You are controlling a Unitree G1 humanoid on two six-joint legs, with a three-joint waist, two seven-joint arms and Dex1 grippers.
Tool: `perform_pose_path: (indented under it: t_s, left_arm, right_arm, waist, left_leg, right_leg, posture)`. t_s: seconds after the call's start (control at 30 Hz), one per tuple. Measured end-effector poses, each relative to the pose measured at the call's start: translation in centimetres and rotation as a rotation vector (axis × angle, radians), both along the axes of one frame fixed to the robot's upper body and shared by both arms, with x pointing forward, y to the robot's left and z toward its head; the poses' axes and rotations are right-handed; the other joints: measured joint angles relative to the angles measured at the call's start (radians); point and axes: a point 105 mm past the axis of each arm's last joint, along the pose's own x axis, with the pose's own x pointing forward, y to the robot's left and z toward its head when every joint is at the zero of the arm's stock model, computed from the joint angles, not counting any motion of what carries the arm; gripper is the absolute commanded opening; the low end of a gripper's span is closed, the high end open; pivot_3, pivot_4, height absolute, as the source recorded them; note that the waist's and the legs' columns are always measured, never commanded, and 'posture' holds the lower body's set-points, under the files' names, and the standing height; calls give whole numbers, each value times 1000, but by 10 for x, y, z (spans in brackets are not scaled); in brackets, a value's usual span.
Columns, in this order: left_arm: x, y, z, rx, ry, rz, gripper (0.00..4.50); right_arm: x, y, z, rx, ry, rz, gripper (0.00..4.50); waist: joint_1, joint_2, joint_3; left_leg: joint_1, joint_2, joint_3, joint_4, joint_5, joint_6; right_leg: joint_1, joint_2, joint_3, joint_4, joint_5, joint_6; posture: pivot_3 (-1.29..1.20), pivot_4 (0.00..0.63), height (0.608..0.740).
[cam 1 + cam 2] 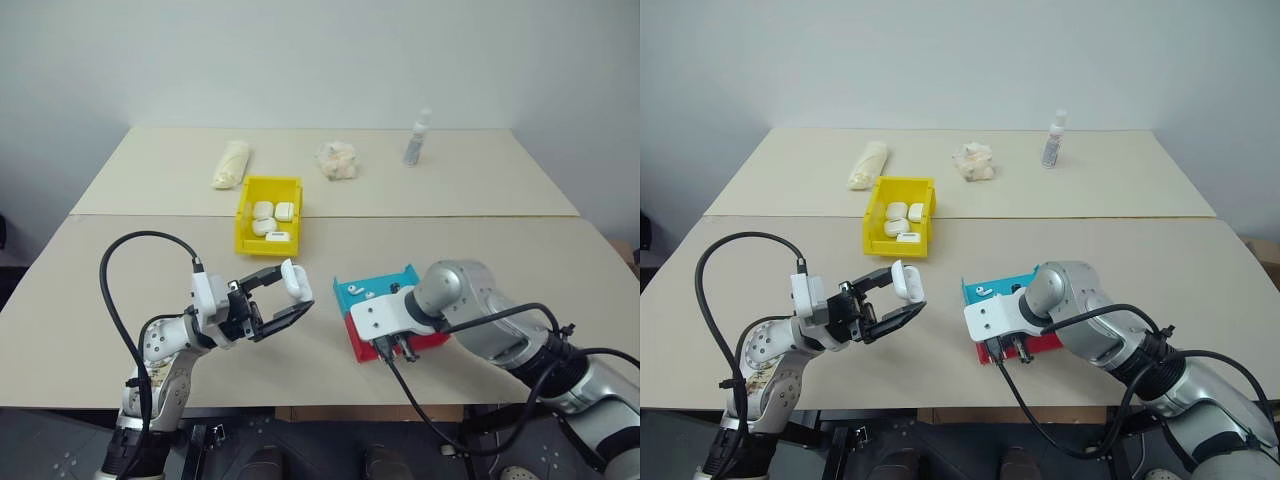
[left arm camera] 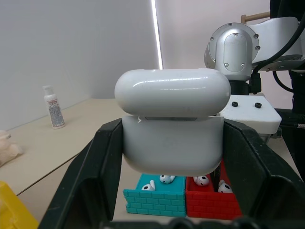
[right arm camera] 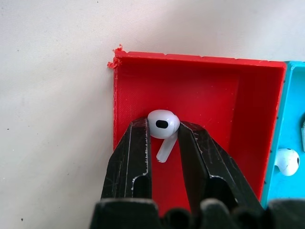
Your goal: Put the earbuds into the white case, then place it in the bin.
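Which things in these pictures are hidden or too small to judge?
- Right gripper: in the head views its fingertips hide behind its white wrist plate; whether the earbud is already pinched or lifted is unclear.
- White case: its inside is hidden by the lid in the left wrist view.
- Yellow bin: the white items inside are too small to identify.
- Small bottle: label too small to read.

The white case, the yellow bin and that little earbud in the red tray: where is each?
white case [image 2: 171, 138]: left wrist view, front of its body.
yellow bin [image 1: 243, 220]: left eye view, left wall.
earbud [image 3: 163, 123]: right wrist view, its rounded head.
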Motion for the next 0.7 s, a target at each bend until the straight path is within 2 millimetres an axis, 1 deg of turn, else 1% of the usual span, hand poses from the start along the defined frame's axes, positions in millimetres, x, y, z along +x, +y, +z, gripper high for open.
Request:
perform_pose_path:
  t_s: [0.07,0.13,0.2,0.3,0.4,0.47,0.6,0.63,0.7]
  left_arm:
    - [0,0,0,2,1,-1,2772]
    - [-1,0,2,-1,3,-7,2772]
    - [-3,-2,7,-21,7,-29,2772]
    - [-6,-7,21,-52,-14,-72,2772]
    - [-10,-12,33,-81,-32,-112,2772]
    - [-11,-15,37,-97,-27,-136,2772]
    - [-14,-29,54,-151,-36,-231,2772]
    - [-15,-31,55,-155,-38,-243,2772]
    - [-17,-36,57,-173,-30,-278,2772]
  right_arm:
    - [-3,1,2,10,3,3,658]
    - [-5,0,13,39,-17,-8,658]
    - [-6,-5,35,110,-35,-47,658]
    - [-9,-15,83,251,-110,-94,658]
    - [-14,-24,115,385,-140,-126,658]
    - [-17,-26,131,487,-139,-129,658]
    - [-23,-31,184,791,-227,-82,658]
    - [-24,-32,192,845,-239,-70,658]
    - [-30,-30,209,1011,-249,-3,658]
  waist:
    - [0,0,0]
    - [0,0,0]
    - [2,0,0]
    - [5,0,0]
    - [6,0,0]
    - [5,0,0]
    - [3,0,0]
    - [2,0,0]
    - [-1,0,0]
  left_leg:
    - [0,0,0,0,0,0]
    - [-1,0,0,0,0,0]
    - [-1,0,0,0,0,0]
    - [-1,0,-1,0,0,0]
    - [-1,0,-1,0,0,0]
    - [-1,0,0,0,0,0]
    - [0,0,0,0,0,0]
    - [0,0,0,0,0,0]
    - [-1,0,0,0,0,0]
  right_leg:
    - [0,0,0,0,0,0]
    - [-1,0,0,0,0,0]
    - [-1,0,0,0,0,0]
    - [0,0,-1,-1,0,0]
    - [1,0,0,-1,0,0]
    - [1,0,0,-1,0,0]
    - [1,0,0,0,0,0]
    - [1,0,0,0,0,0]
    - [1,0,0,0,0,0]
  posture:
    - [0,150,740]
    - [0,150,740]
    - [0,150,740]
    - [0,150,740]
    - [0,150,740]
    - [0,150,740]
    - [0,150,740]
    - [0,150,740]
    - [0,150,740]
